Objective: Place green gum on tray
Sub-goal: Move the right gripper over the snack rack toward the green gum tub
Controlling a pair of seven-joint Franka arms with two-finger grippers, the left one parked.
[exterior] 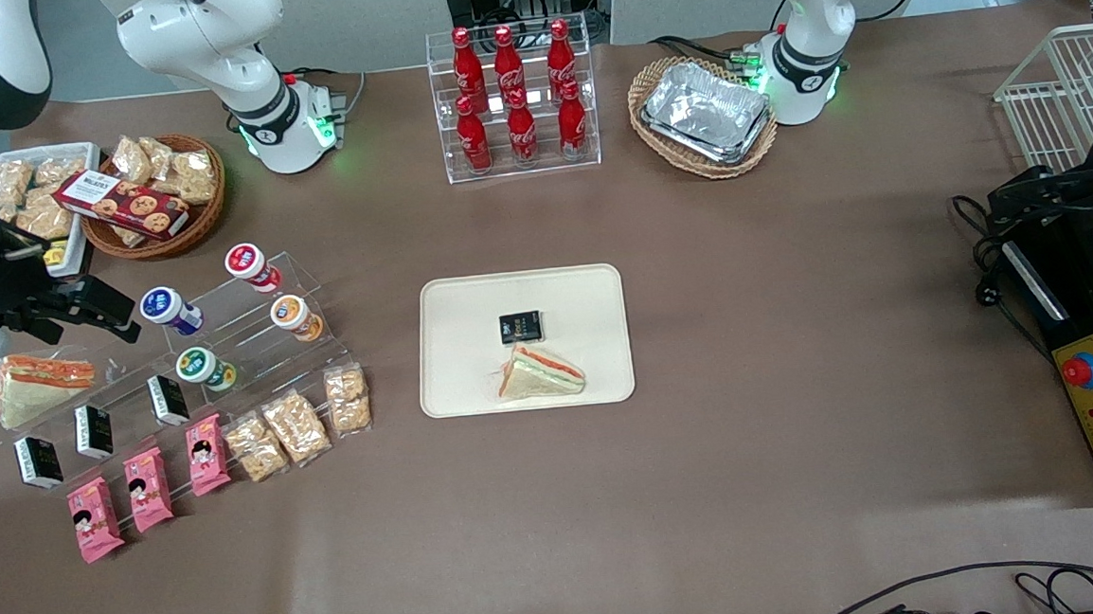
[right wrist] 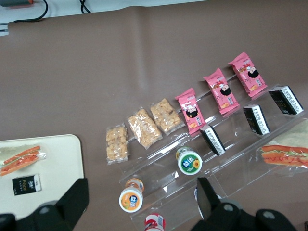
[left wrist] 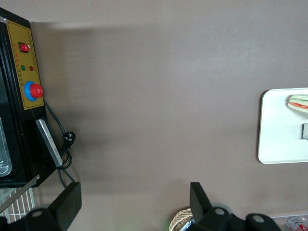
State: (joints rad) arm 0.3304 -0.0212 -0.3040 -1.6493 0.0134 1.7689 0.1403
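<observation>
While gripper point(exterior: 96, 311) hovers above display stand, jaws spread and empty; green gum point(exterior: 202, 367) on stand, tray point(exterior: 454, 351) apart.

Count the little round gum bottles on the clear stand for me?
4: red-lidded gum bottle on the top step, blue-lidded bottle on the same step, orange-lidded bottle lower, the green gum nearest the front camera. The gripper hovers open beside the blue one.
</observation>
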